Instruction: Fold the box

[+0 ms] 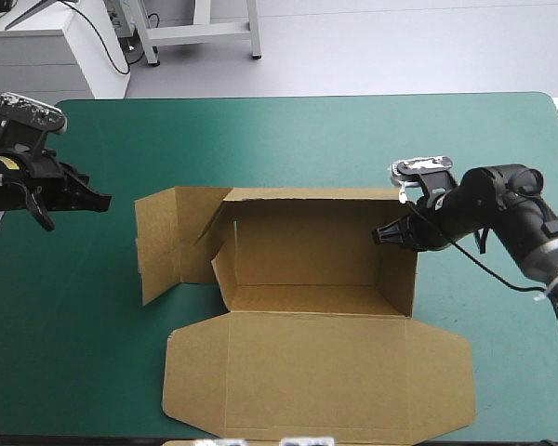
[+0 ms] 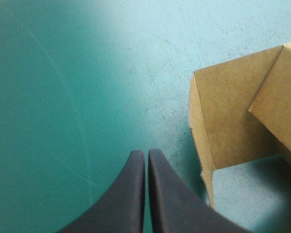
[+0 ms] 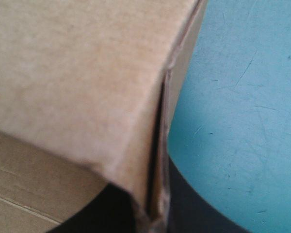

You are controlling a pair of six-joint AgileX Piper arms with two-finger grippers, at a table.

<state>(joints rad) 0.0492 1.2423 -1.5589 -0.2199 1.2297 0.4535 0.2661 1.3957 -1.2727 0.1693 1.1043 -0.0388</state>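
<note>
Desk (image 1: 260, 139) under a teal-green cover, smooth, with faint scuffs and hairline scratches in both wrist views. Rounded far corners. Beyond the far edge, at 12 o'clock, pale grey floor (image 1: 400, 46) and the legs of a white frame (image 1: 205, 35).

Box (image 1: 307, 246) of brown board a little toward 6 o'clock from the desk's middle, standing on its side, mouth toward 6 o'clock. Long axis from 9 to 3 o'clock, parallel with the near edge. Back wall and 3 o'clock end wall upright. Lid (image 1: 316, 372) flat on the cover, spread toward 6 o'clock and nearly reaching the near edge. At the 9 o'clock end, side flap (image 1: 163, 242) swung outward and standing half open, with a smaller inner flap tilted into the box beside it.

Right end effector (image 1: 381, 235) at the 3 o'clock end wall, its black fingers (image 3: 196, 213) all but closed with the wall's board pinched between them. In the right wrist view, the board's edge running straight down into the narrow gap.

Left end effector (image 1: 100, 200) at 9 o'clock, near the desk's left edge, well apart from the box and pointing toward 3 o'clock. Fingers (image 2: 131, 194) pressed together save a thin slit, gripping nothing. Bare cover ahead, the outswung flap farther on and off to one side.
</note>
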